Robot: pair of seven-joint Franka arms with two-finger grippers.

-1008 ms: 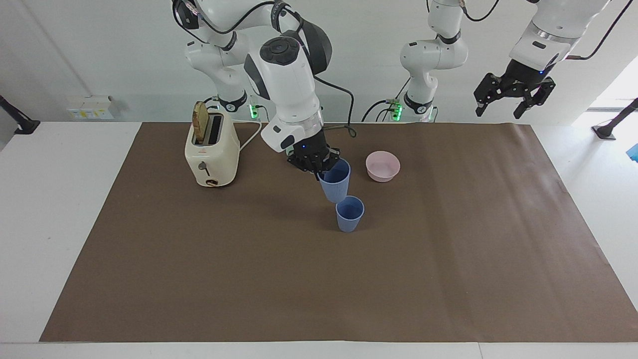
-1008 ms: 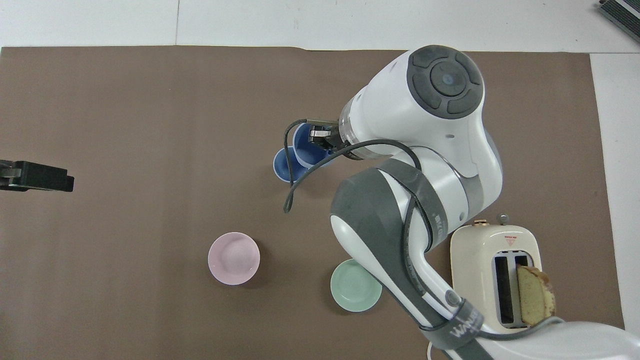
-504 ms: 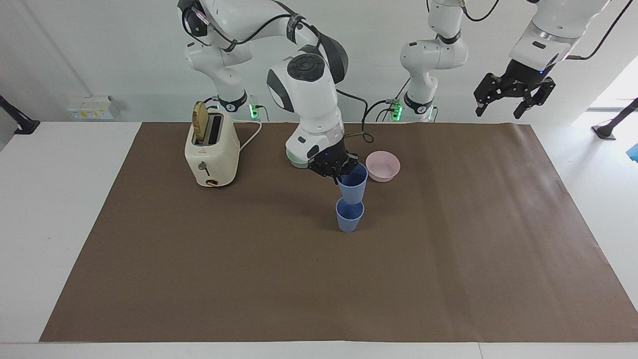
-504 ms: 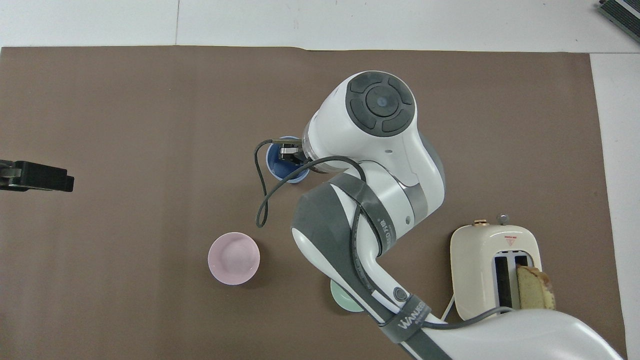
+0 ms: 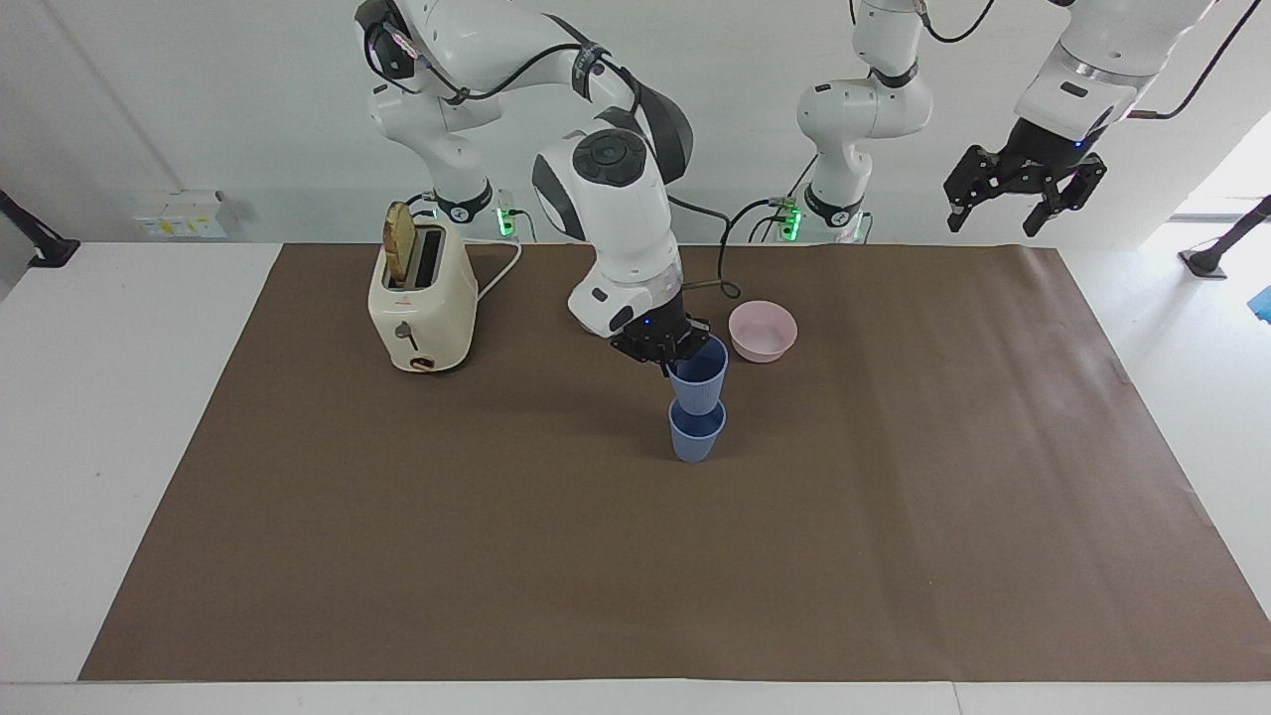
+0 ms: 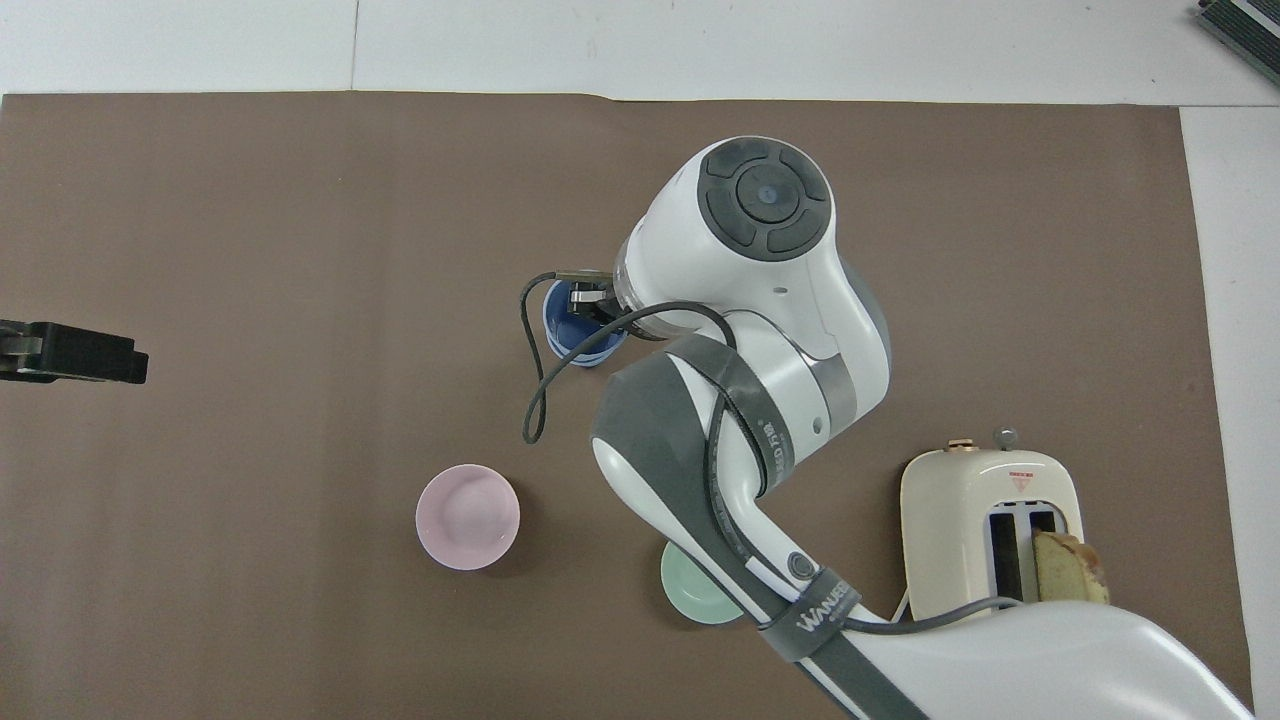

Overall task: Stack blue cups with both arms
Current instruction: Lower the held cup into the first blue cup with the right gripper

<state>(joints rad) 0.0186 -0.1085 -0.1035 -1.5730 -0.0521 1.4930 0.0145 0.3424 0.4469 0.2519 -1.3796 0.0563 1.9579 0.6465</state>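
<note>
A brown mat covers most of the white table. A cream toaster stands toward the right arm's end, close to the robots, with a slice of bread upright in one slot. A pink bowl sits mid-table, also close to the robots. A green bowl lies between the pink bowl and the toaster, partly hidden.
</note>
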